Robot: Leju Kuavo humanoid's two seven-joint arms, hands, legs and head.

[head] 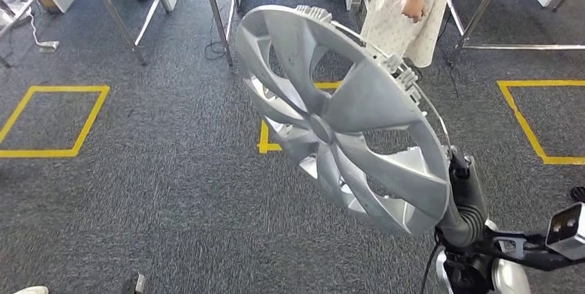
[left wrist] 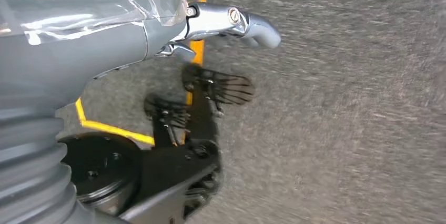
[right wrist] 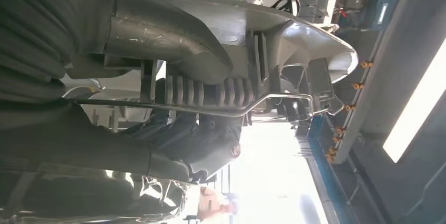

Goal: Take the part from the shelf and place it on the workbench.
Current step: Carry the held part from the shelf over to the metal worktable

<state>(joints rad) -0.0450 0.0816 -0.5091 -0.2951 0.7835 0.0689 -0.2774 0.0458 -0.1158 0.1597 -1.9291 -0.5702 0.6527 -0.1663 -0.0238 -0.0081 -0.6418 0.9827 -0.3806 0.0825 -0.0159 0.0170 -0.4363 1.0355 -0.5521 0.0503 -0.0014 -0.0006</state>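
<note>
The part is a large silver wheel cover with broad spokes, held up tilted in front of me over the carpet. My right hand grips its lower right rim from below. The right wrist view shows the right hand with the thumb lying over the ribbed back of the wheel cover and dark fingers curled on the other side, a wire ring between them. My left hand hangs over the floor, thumb stretched out, holding nothing.
A person in a pale dress stands just behind the wheel cover. Metal table legs line the back. Yellow tape squares mark the grey carpet. A shoe tip shows at the bottom left.
</note>
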